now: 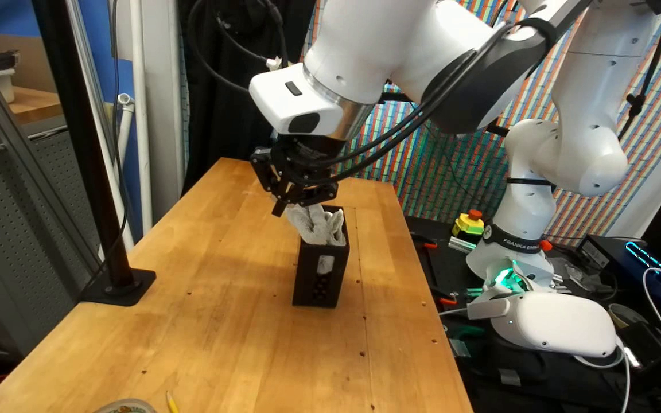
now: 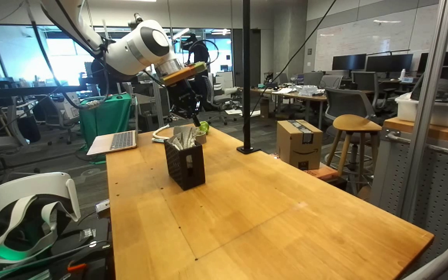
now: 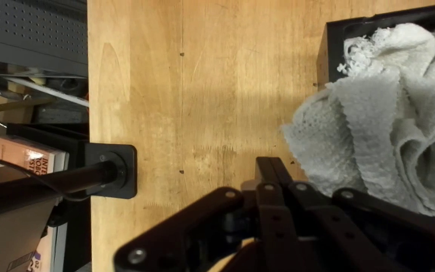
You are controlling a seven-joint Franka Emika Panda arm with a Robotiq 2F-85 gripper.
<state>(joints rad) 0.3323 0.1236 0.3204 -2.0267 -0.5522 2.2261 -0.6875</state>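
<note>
pincer (image 3: 272,162), clenched on nothing, hangs just beside grey cloth (image 3: 370,117), which lies rightward in wrist view, overhanging black box (image 3: 335,53).

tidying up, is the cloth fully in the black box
Only partly: the cloth sits in the black box, but folds rise above and overhang its rim.
</note>
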